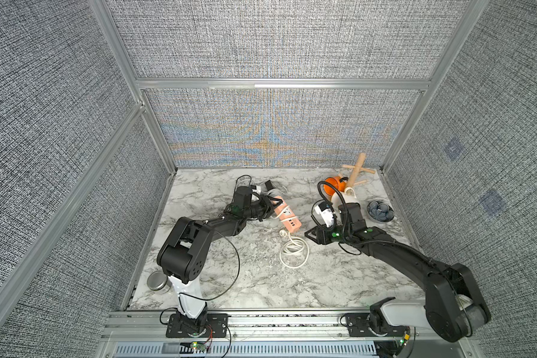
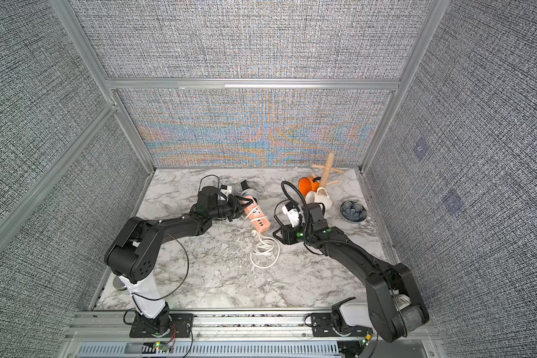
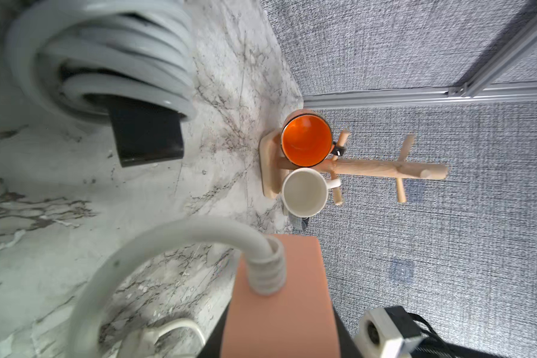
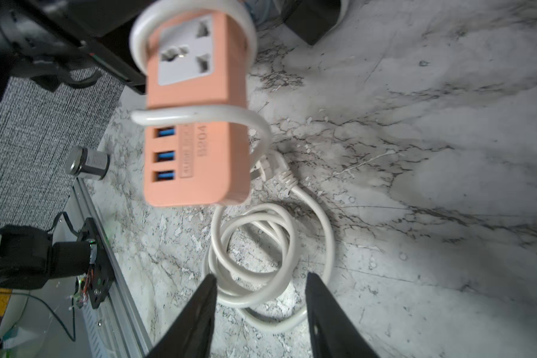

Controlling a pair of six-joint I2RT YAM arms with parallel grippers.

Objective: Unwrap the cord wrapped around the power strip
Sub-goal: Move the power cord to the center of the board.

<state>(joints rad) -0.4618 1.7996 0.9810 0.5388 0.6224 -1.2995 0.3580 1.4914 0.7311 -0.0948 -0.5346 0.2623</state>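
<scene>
Right wrist view: a salmon-pink power strip [image 4: 196,130] sits tilted over the marble table [image 4: 447,155]. Two turns of its white cord [image 4: 273,248] are wrapped round the body. The rest of the cord lies in loose loops on the table by the strip's near end, with the plug [image 4: 268,165] beside them.

Several things could go wrong from here. If the right gripper [image 4: 261,279] closes on several loops at once, it would likely drag a tangle rather than one free strand. A pull along the strip could tighten the two turns instead of slipping them off. The strip is held by one end only, so a hard tug could twist it or pull it out of the grip. The plug could also catch on a loop.

The right gripper's jaws stand moderately apart, just short of the coiled cord. They hold nothing, and no contact shows. In both top views the left gripper [image 1: 275,205] is clamped narrowly on the strip's far end, where the cord leaves it.
</scene>
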